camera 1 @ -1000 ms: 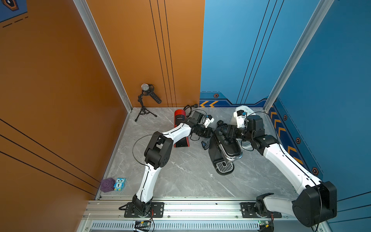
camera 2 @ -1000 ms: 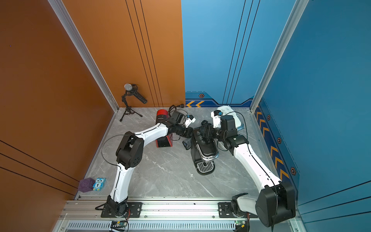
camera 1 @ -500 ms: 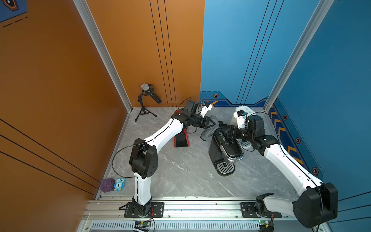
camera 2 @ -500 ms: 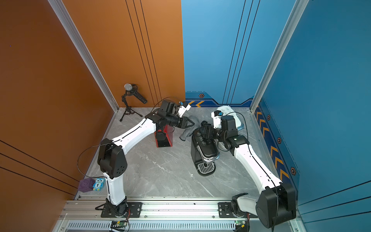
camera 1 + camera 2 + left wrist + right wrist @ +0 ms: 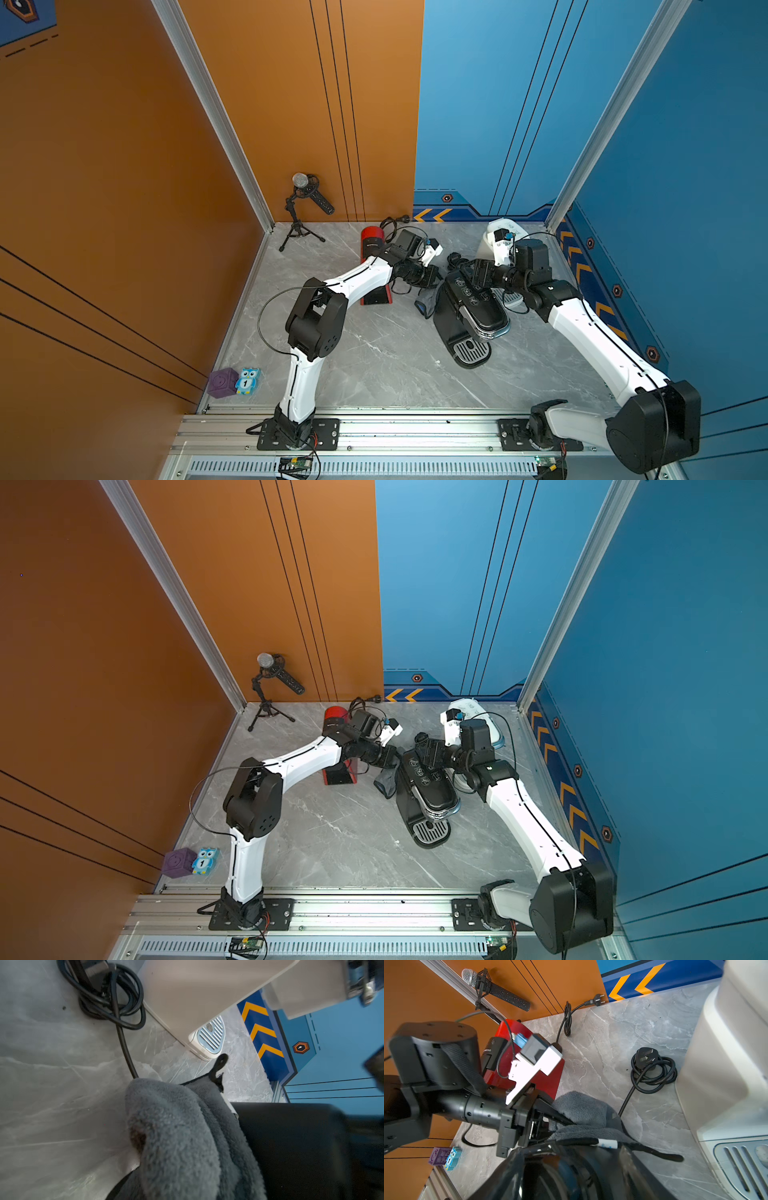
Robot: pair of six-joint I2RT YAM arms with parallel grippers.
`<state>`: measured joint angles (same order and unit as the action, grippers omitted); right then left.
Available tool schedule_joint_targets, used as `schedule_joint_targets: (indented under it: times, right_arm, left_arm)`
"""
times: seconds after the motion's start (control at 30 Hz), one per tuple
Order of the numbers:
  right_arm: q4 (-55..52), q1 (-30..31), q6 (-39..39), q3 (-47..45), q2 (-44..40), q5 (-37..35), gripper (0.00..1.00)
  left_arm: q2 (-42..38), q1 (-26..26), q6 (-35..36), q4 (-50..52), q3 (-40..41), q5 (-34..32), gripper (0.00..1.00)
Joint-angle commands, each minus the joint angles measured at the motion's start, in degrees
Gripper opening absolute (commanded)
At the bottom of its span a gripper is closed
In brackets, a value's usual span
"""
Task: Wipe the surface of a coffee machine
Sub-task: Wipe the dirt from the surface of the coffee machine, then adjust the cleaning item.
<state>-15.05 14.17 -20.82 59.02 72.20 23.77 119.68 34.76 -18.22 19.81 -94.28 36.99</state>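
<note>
Cloth [image 5: 182,1136] clenched in left claw [image 5: 550,1116] at coffee machine [image 5: 478,309] side edge | right claw [image 5: 471,271] atop it, grip unclear

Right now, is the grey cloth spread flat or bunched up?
Bunched up: the cloth lies in folds, pinched by the left gripper beside the black coffee machine.

A glossy black coffee machine [image 5: 473,307] stands upright mid-surface, its slotted drip tray [image 5: 471,352] showing, a bunched grey cloth [image 5: 427,300] touching its side.
</note>
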Motion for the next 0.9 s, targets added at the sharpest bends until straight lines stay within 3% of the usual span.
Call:
schedule_joint_targets:
  times: [0.0, 0.53, 0.87]
  right_arm:
    - [-1.65, -0.38, 0.69, -0.58, -1.86, -0.83, 0.74]
    - [-2.00, -1.23, 0.69, -1.58, -4.07, -0.99, 0.74]
    - [-1.71, -2.47, 0.34, -3.49, -5.22, -1.15, 0.74]
  left_arm:
    - [0.03, 2.24, 0.74, 2.13, 1.45, 1.76, 0.00]
    - [-14.02, -1.63, -1.58, 2.02, -2.20, 4.11, 0.00]
    - [-30.64, 2.17, 1.97, 2.07, 13.37, -5.15, 0.00]
